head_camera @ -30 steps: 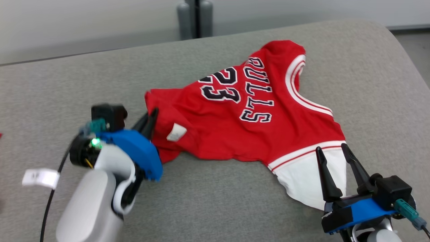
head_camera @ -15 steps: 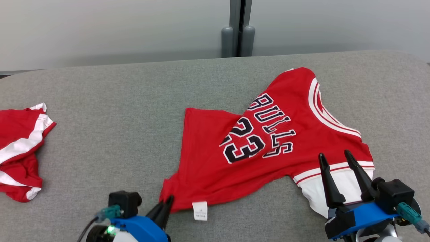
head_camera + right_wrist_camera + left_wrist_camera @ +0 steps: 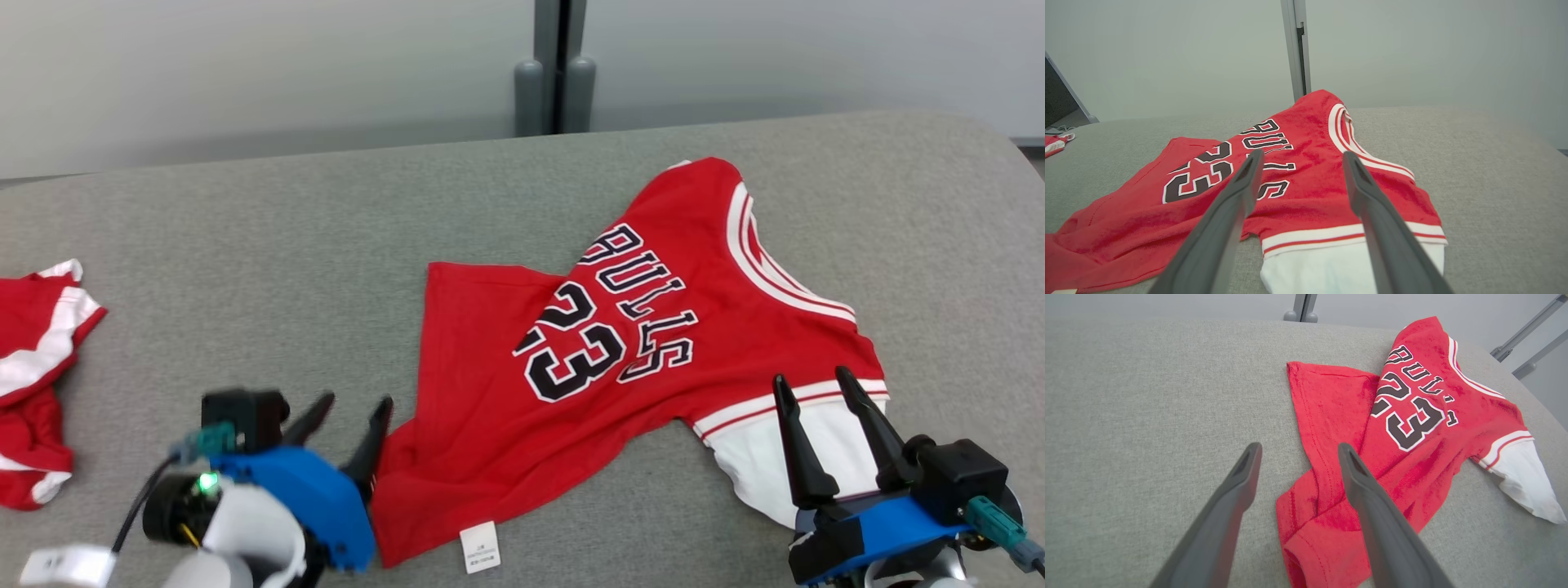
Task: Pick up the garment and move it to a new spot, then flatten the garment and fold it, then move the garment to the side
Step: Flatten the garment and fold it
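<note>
Released onto the grey fabric-covered bench (image 3: 245,261) since half a second ago, the red jersey with white trim and black "BULLS 23" lettering (image 3: 490,441) lies loose and rumpled, right of centre. The left pincer (image 3: 355,402), then clamped on the hem corner, now stands spread just beside it, holding nothing. The right pincer (image 3: 811,377) hangs open over the white sleeve (image 3: 767,465). The relocation looks done, so flattening comes next. A small white label (image 3: 479,547) pokes out at the hem.

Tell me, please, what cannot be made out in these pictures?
- Label print: too small to read, head view.
- Second red garment: cut off by the left edge, head view.
- Left end effector: blurred, head view.
- Jersey lettering: partly lost in a fold, left wrist view.
</note>
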{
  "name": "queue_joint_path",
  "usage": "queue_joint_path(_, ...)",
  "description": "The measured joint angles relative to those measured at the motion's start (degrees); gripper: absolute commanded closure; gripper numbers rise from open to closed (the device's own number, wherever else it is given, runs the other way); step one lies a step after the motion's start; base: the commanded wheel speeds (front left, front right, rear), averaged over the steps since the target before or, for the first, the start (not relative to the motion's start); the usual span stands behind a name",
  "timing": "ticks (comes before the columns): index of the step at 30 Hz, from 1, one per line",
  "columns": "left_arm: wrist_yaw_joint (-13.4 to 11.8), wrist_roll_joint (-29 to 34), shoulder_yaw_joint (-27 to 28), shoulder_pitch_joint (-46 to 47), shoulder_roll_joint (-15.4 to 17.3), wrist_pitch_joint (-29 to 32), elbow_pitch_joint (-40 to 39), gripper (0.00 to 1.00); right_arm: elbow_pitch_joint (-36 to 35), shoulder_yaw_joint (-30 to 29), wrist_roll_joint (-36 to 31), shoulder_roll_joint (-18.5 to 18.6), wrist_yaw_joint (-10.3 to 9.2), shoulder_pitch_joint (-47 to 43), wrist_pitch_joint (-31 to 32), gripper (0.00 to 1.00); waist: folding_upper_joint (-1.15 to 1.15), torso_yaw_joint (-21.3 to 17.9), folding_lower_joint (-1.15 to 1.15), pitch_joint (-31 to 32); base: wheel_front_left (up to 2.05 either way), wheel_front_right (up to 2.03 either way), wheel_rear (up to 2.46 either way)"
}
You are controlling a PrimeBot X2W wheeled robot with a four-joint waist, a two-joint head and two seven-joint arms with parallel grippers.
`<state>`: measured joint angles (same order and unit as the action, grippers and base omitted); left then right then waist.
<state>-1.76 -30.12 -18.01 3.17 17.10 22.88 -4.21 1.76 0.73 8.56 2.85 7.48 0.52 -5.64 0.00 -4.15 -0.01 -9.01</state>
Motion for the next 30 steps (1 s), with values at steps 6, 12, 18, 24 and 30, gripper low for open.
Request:
queue_joint_path(6, -0.15, 2.94, -2.38, 10.83, -1.86, 2.76, 12.59, 0.0, -0.02, 0.99, 0.18, 0.01, 0.0, 1.09, -0.14, 0.0, 0.0, -3.02, 0.01, -2.38, 0.0, 0.0, 0.0)
queue_joint_path(12, 0.87, 2.88, -3.08, 16.0, -2.85, 3.22, 21.09, 0.0, 0.66, 2.19, 1.27, 0.0, 0.0, 2.68, -1.02, 0.0, 0.0, -6.2, 0.02, -4.79, 0.0, 0.0, 0.0)
queue_joint_path(18, 1.07, 2.29, -3.39, 17.44, -2.61, 6.0, 24.48, 0.0, 1.54, 2.11, 2.11, 0.0, 0.0, 3.09, -2.21, 0.0, 0.0, -7.79, 0.02, -6.47, 0.0, 0.0, 0.0)
queue_joint_path(24, 3.04, -1.3, -3.7, 17.34, -2.57, 11.47, 22.7, 0.86, 2.25, 1.91, 2.47, 0.0, 0.0, 3.41, -2.97, 0.0, 0.0, -8.01, 0.01, -6.74, 0.0, 0.0, 0.0)
queue_joint_path(30, 4.24, -1.51, -5.48, 16.07, -2.53, 12.73, 19.71, 1.0, 2.89, 1.96, 2.88, 0.0, 0.0, 3.72, -3.18, 0.0, 0.0, -7.58, 0.01, -6.67, 0.0, 0.0, 0.0)
